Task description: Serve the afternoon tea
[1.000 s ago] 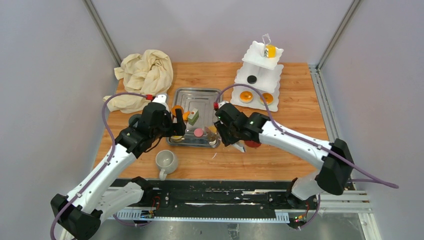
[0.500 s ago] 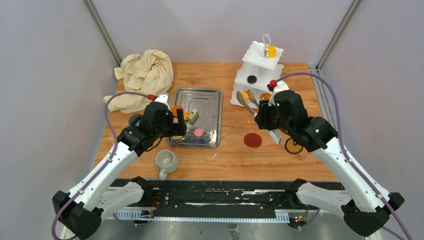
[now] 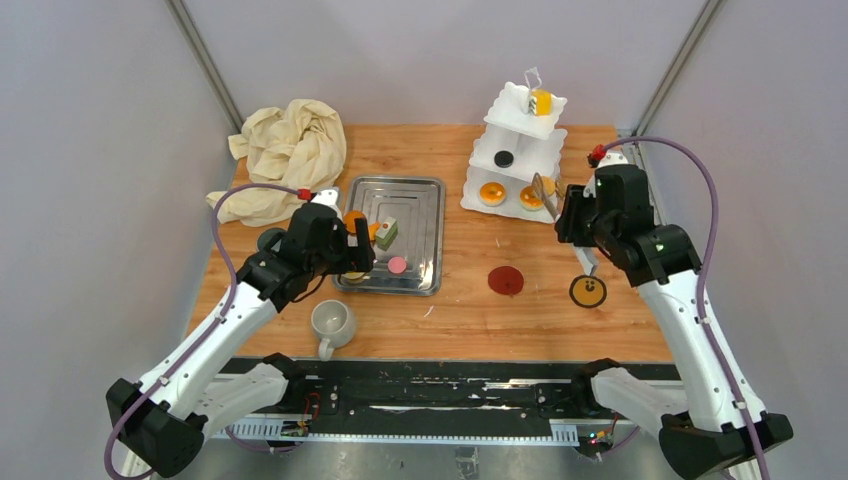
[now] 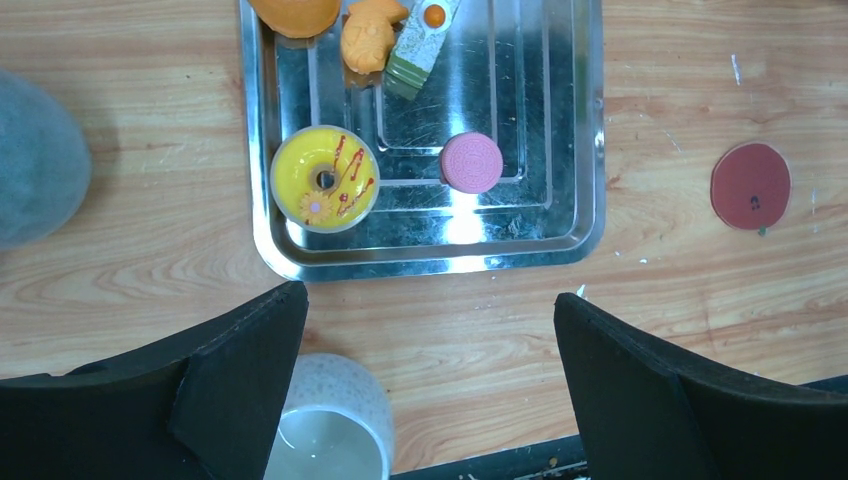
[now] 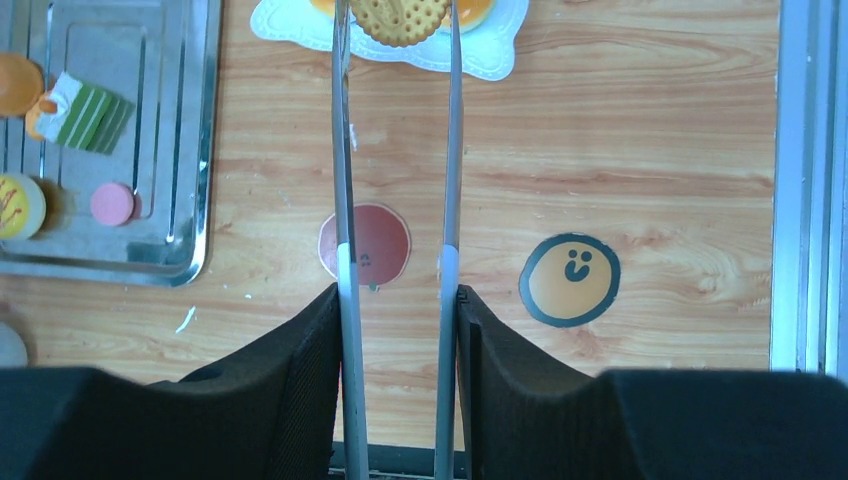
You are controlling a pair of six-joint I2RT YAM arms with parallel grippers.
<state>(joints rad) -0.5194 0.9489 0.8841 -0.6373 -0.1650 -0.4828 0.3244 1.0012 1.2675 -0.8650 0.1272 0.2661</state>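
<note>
The white three-tier stand at the back right carries two orange tarts on its bottom tier, a black cake on the middle tier and a yellow cake on top. My right gripper is shut on metal tongs. Their tips pinch a round biscuit over the bottom tier. My left gripper is open and holds nothing, above the table just in front of the steel tray. A yellow doughnut, a pink cake and a green-layered cake lie in that tray. The off-white mug stands below my left finger.
A grey mug sits left of the tray, half hidden by my left arm. A cream cloth is bunched at the back left. A red coaster and an orange smiley coaster lie flat on the wood, front right.
My right arm has swung from the tray's near right corner across to the stand, carrying the tongs. The left arm has not moved.
</note>
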